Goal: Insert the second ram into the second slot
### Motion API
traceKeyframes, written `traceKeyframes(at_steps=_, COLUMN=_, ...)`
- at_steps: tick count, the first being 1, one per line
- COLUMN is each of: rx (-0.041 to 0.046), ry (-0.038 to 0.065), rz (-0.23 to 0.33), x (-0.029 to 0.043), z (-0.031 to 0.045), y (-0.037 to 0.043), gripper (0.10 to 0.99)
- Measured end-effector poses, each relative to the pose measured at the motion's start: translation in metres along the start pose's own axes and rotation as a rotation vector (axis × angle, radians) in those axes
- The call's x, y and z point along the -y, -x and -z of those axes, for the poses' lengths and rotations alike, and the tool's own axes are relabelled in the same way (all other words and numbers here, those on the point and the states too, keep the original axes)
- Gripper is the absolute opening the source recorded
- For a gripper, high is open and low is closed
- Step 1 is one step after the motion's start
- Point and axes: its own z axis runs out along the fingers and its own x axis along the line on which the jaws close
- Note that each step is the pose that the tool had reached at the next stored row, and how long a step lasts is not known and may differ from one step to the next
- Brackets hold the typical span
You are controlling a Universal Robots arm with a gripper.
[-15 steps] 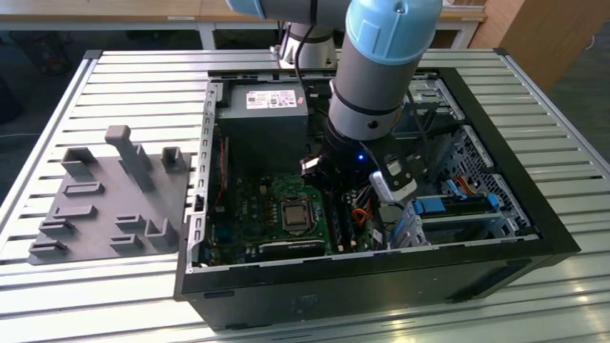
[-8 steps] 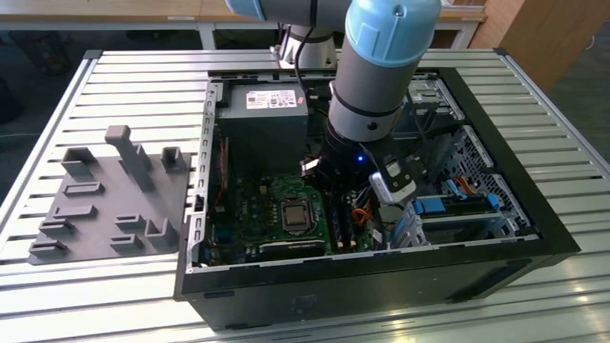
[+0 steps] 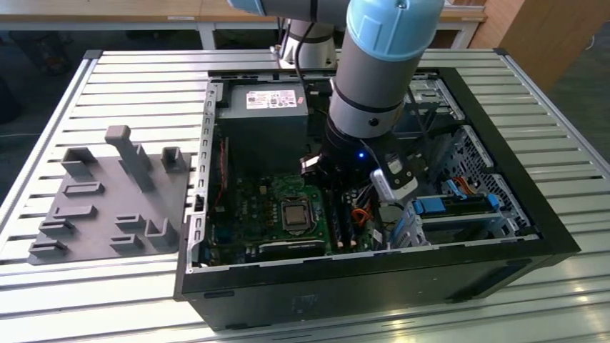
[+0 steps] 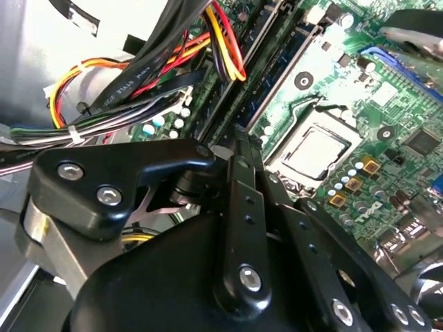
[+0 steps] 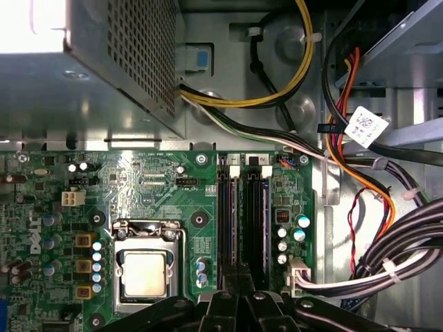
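Note:
My gripper (image 3: 339, 199) reaches down into the open computer case (image 3: 496, 107), right over the two long black memory slots (image 5: 243, 221) beside the processor socket (image 5: 145, 270). In the first wrist view the gripper (image 5: 235, 280) covers the near end of the slots. The second wrist view has the gripper (image 4: 239, 142) at the end of a thin dark-blue strip (image 4: 280, 79) standing on edge along a slot; it looks like the second ram. I cannot make out whether the strip is gripped or only touched.
Bundled cables (image 5: 387, 256) crowd one side of the slots, and the metal power supply box (image 3: 262, 107) stands at the case's far end. Blue drive-bay brackets (image 3: 458, 206) lie toward the exterior view's right. A grey holder block (image 3: 110, 200) rests outside the case.

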Motion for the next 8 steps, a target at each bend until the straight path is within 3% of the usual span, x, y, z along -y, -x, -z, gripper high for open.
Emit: traceKeyframes(at_steps=8, rx=-0.0004, ry=0.0, rz=0.0, x=-0.0003, z=0.0089, y=-0.0003, gripper=0.106)
